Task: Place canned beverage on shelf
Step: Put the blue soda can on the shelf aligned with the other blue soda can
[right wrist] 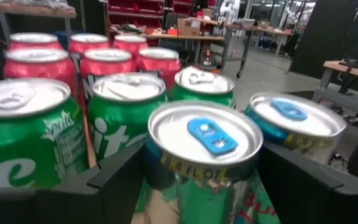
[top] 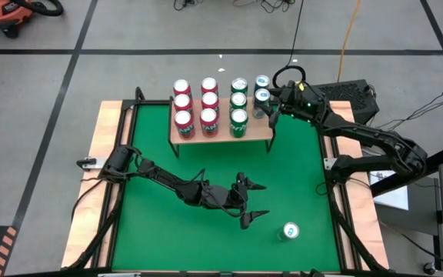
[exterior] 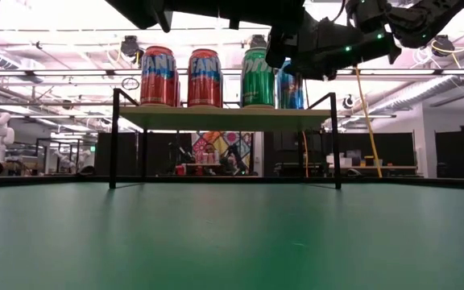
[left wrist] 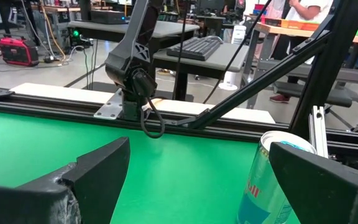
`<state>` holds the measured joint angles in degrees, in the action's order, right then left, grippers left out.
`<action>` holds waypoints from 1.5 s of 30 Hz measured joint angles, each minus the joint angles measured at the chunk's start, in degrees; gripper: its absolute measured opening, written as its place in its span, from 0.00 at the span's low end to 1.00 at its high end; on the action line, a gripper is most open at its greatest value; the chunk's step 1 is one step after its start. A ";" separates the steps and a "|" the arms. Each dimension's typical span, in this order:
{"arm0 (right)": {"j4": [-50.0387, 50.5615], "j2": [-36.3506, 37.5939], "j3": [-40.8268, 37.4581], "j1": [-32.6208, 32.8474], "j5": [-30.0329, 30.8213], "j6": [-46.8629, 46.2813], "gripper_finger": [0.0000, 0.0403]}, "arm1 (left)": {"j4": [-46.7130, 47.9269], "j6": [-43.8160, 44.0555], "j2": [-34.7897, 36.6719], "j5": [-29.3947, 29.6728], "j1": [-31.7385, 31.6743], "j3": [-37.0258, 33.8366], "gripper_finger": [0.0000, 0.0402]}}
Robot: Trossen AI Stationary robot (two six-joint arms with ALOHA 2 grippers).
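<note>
Cans crowd the shelf (top: 261,135): six red (top: 209,100), three green (top: 239,102), two blue. Right gripper (top: 268,105) straddles the nearer blue can (top: 263,95) at the board's right edge, fingers apart, seemingly letting go. Retreating carelessly could clip that slim can or topple it off. Left gripper (top: 254,202) waits wide open beside the last can (top: 291,230) on the table (top: 152,231).

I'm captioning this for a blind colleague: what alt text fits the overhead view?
Seen from above, the right tool sits at the wooden shelf's right end around the nearer of two blue-topped cans, beside rows of red cans and green cans. The left tool hovers open over the green table near a lone can.
</note>
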<state>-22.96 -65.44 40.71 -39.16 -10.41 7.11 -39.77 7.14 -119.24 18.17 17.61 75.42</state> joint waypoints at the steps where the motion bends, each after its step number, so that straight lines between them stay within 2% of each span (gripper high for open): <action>1: 0.11 0.56 0.00 0.00 0.03 -0.15 0.72 | 0.00 0.00 0.00 0.00 0.00 0.02 0.96; 11: 7.80 9.42 0.00 0.00 0.10 -2.71 0.72 | 0.02 -0.02 0.00 0.00 0.00 0.02 0.96; 17: 19.52 18.25 0.04 2.96 -1.79 -5.91 0.72 | 0.02 -0.02 0.00 0.00 0.00 0.00 0.96; 22: 30.07 21.36 0.04 7.98 -1.84 -6.47 0.71 | 0.02 -0.04 0.00 0.00 -0.12 0.00 0.96; 25: 33.39 20.82 0.04 10.58 -1.44 -5.74 0.70 | 0.02 -0.04 0.00 0.00 -0.36 0.00 0.96; 28: 33.32 19.10 0.04 12.29 1.68 -4.50 0.66 | -0.05 0.02 0.00 0.00 -0.80 0.01 0.95; 36: 26.47 12.27 0.04 12.61 3.17 -0.01 0.48 | -0.17 -0.09 0.00 0.02 -1.46 0.00 0.95; 42: 22.24 7.59 0.04 12.10 9.16 4.06 0.35 | 0.01 -1.51 0.00 0.02 -1.40 0.00 0.95; 45: 21.09 5.88 0.04 11.15 9.14 4.28 0.29 | 0.13 -1.53 0.00 0.02 -1.40 0.00 0.95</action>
<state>-1.87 -59.56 40.75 -28.01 -1.28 11.39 -39.64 5.61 -119.24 18.20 16.21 75.42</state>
